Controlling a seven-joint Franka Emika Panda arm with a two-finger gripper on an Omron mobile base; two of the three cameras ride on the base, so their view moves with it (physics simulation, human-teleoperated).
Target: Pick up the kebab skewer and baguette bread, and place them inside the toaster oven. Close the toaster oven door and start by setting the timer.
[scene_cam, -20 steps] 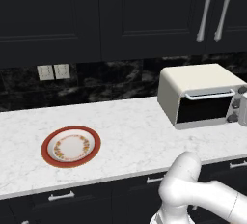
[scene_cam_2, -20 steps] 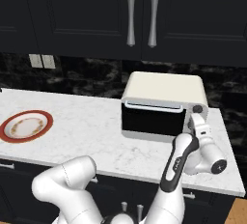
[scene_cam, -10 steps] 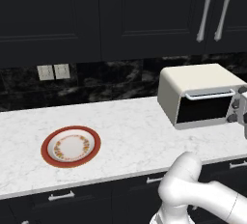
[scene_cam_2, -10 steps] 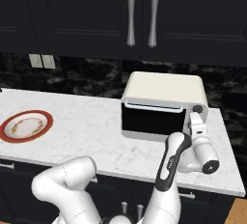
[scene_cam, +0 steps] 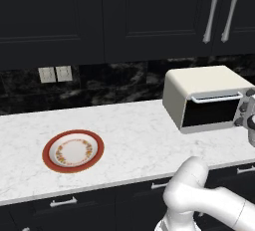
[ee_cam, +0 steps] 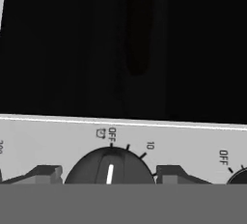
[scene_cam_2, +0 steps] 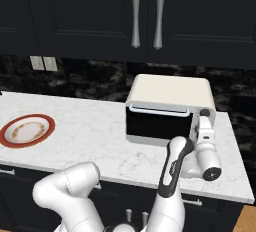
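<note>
Toaster oven (scene_cam_2: 170,107) sits at the counter's right end with its door (scene_cam_2: 158,123) shut, gripper (ee_cam: 110,175) pressed up to the knob panel at its right side, timer knob (ee_cam: 110,166) dead centre between the part-open fingers (ee_cam: 44,174), pointer at OFF, grip unconfirmed; empty plate (scene_cam: 73,151) far left.

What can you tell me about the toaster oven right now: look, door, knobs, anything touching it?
The toaster oven is a cream-beige box with a rounded top, standing upright on the white marble counter against the dark backsplash. Its dark glass door is shut, silver bar handle along the top edge. Knobs sit on a pale panel at its right. In the hand view, the pincer straddles a dark knob whose white mark points at OFF; contact can't be confirmed.
</note>
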